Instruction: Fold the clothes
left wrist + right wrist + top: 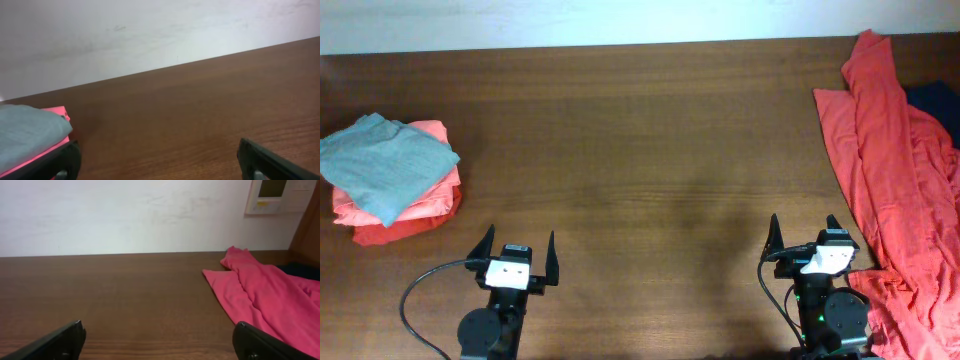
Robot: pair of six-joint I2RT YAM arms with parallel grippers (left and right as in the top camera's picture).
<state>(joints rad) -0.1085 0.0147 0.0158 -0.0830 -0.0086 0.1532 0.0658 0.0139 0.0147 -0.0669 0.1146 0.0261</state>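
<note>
A folded pale grey-blue T-shirt (386, 162) lies on top of folded salmon-pink and red garments (428, 200) at the table's left; the stack also shows in the left wrist view (25, 135). A loose, unfolded salmon-red garment (890, 170) sprawls along the right edge and shows in the right wrist view (265, 300). My left gripper (518, 247) is open and empty near the front edge, right of the stack. My right gripper (805, 232) is open and empty, just left of the loose garment.
A dark navy cloth (935, 100) lies partly under the loose garment at the far right. A white wall runs behind the table (640, 130), with a wall panel (277, 195) at its upper right. A black cable (415, 295) loops by the left arm's base.
</note>
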